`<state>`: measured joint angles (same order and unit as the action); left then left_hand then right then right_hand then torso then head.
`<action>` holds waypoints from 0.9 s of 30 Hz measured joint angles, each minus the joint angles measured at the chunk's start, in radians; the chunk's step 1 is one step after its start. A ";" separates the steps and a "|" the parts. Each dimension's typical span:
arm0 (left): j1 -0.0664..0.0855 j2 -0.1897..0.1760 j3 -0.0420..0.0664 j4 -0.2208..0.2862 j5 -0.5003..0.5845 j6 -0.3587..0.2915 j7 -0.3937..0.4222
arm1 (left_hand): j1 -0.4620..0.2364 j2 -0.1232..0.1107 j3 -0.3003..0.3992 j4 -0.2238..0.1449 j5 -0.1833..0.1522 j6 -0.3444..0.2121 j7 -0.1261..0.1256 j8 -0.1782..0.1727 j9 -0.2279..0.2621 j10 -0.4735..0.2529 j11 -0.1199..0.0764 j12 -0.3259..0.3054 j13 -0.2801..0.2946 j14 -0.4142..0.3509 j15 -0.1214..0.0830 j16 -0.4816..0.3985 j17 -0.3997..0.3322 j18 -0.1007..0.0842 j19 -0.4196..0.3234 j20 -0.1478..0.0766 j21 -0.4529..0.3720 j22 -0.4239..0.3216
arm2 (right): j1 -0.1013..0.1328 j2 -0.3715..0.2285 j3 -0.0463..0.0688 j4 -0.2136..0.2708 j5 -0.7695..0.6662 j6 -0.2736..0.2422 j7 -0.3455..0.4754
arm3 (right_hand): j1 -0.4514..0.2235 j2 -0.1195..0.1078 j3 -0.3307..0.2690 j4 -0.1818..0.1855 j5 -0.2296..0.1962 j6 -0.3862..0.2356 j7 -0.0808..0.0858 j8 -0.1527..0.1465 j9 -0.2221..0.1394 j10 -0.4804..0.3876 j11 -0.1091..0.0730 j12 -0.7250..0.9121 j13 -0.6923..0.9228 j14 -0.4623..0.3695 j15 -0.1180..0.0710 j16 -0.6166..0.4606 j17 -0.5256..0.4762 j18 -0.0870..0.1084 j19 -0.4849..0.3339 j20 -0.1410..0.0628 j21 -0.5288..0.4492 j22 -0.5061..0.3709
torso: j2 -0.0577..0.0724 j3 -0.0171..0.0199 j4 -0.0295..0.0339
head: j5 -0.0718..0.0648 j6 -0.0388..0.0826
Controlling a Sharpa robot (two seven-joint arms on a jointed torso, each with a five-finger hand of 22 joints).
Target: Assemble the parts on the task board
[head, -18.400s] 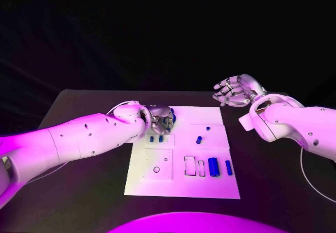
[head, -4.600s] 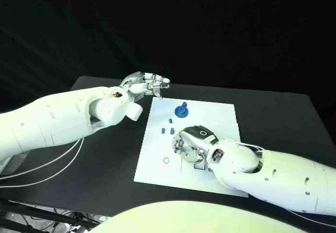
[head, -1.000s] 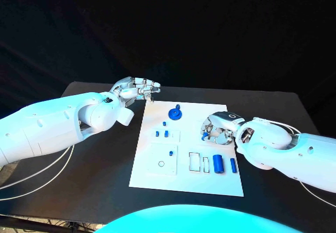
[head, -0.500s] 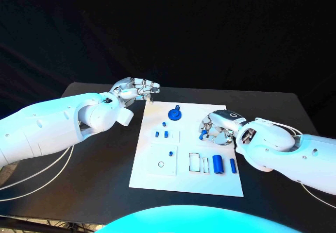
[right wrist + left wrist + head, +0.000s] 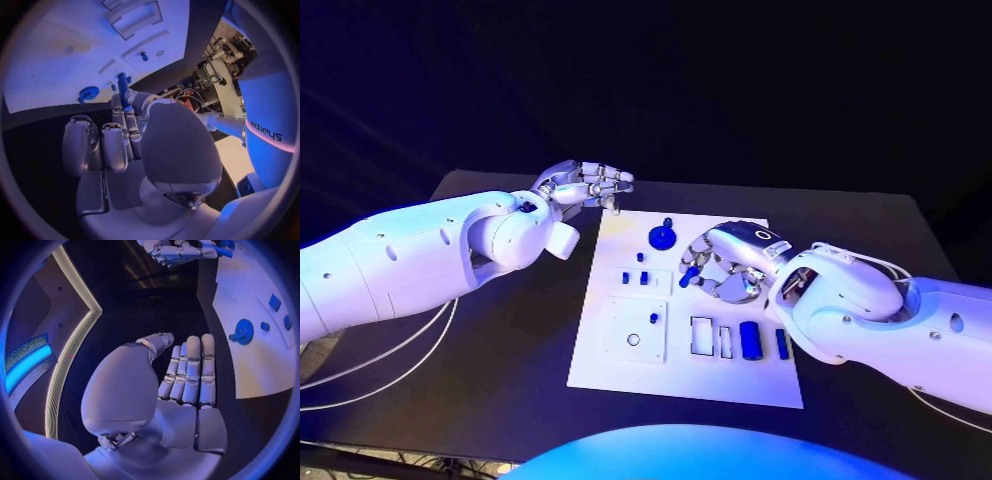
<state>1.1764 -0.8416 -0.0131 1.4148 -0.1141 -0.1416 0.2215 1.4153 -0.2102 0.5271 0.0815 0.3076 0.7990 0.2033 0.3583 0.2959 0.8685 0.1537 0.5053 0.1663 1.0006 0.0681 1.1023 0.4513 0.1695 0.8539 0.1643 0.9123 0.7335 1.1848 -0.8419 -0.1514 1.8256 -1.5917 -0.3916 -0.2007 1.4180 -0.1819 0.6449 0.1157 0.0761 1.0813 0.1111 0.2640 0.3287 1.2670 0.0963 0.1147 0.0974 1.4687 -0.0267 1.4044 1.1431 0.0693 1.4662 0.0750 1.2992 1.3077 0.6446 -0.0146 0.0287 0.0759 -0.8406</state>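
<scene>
Black surface [image 5: 488, 390] against a dark background, carrying at its middle the white rectangular task board [image 5: 682, 375], lying flat

Left robot hand [image 5: 586, 184], silver, on a white arm: raised over the far left corner of the board, fingers curled in together, nothing visible between them; in the left wrist view the same robot hand [image 5: 184, 375] shows fingers held side by side with the thumb bent toward them, holding nothing

Right robot hand [image 5: 715, 268], silver, on a white arm: over the middle of the board, fingers bunched downward, pinching a small blue cylindrical peg [image 5: 688, 277] at its fingertips; in the right wrist view the peg [image 5: 124, 86] stands out past the fingertips, above the board

Blue round disc-shaped part with a knob [image 5: 661, 237]: on the far portion of the board, just beyond the right robot hand

Two small blue pegs [image 5: 633, 277]: side by side on the board, left of the held peg

Single small blue peg [image 5: 653, 318]: standing in the raised square panel at the near left of the board

Large blue cylinder [image 5: 750, 338] and slimmer blue cylinder [image 5: 782, 344]: lying side by side at the near right of the board, beside rectangular recesses [image 5: 701, 338]

Pale cables [image 5: 387, 370]: trailing across the near left of the surface below the left arm
</scene>
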 measured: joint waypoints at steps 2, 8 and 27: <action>0.000 0.003 0.000 -0.003 0.000 0.000 0.000 | 0.000 0.000 0.000 0.000 0.000 0.000 0.000 0.000 0.000 0.000 0.000 0.000 0.000 0.000 0.000 0.000 0.000 0.000 0.000 0.000 0.000 0.000 | -0.009 0.026 0.000 0.006 0.001 -0.003 0.003 | -0.003 0.000 0.000 0.000 0.000 -0.002 -0.001 0.003 0.000 0.000 0.000 0.000 0.000 0.000 0.000 0.000 -0.001 0.000 0.000 0.000 0.000 0.000 | 0.000 0.0000 -0.0002 | 0.003 0.000; 0.000 0.013 -0.001 -0.008 0.000 0.001 0.000 | 0.000 0.000 0.000 0.000 0.000 0.000 0.000 0.000 0.000 0.000 0.000 0.000 0.000 0.000 0.000 0.000 0.000 0.000 0.000 0.000 0.000 0.000 | -0.048 0.104 -0.004 -0.002 0.000 -0.011 0.015 | -0.015 -0.002 0.007 -0.007 0.007 -0.003 -0.001 0.003 0.000 0.000 0.000 -0.001 0.000 0.000 0.000 0.000 -0.004 0.000 0.000 0.000 0.000 0.000 | 0.001 0.0000 0.0012 | 0.010 -0.001; 0.000 0.019 -0.002 -0.008 0.000 0.002 -0.002 | 0.000 0.000 0.000 0.000 0.000 -0.004 0.004 0.000 0.000 0.000 0.000 0.000 0.000 0.000 0.000 0.000 0.000 0.000 0.000 0.000 -0.004 -0.001 | -0.128 0.198 -0.022 -0.086 -0.029 0.003 0.041 | -0.019 -0.006 0.013 -0.014 0.013 -0.011 -0.001 0.006 0.036 0.007 -0.007 -0.009 0.001 0.000 0.000 0.000 -0.005 0.000 0.000 0.000 -0.005 0.000 | 0.003 0.0008 0.0014 | 0.034 -0.013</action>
<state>1.1762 -0.8230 -0.0146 1.4072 -0.1139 -0.1397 0.2195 1.4153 -0.2102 0.5271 0.0815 0.3076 0.7954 0.2069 0.3583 0.2959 0.8685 0.1537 0.5053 0.1665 1.0006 0.0680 1.1023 0.4515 0.1695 0.8540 0.1643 0.9082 0.7326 1.0568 -0.6435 -0.1736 1.7395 -1.6206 -0.3886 -0.1593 1.3987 -0.1882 0.6578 0.1015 0.0891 1.0706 0.1098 0.2698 0.3645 1.2740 0.0894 0.1053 0.0989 1.4689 -0.0266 1.4043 1.1379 0.0693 1.4662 0.0751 1.2943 1.3074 0.6479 -0.0138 0.0301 0.1104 -0.8534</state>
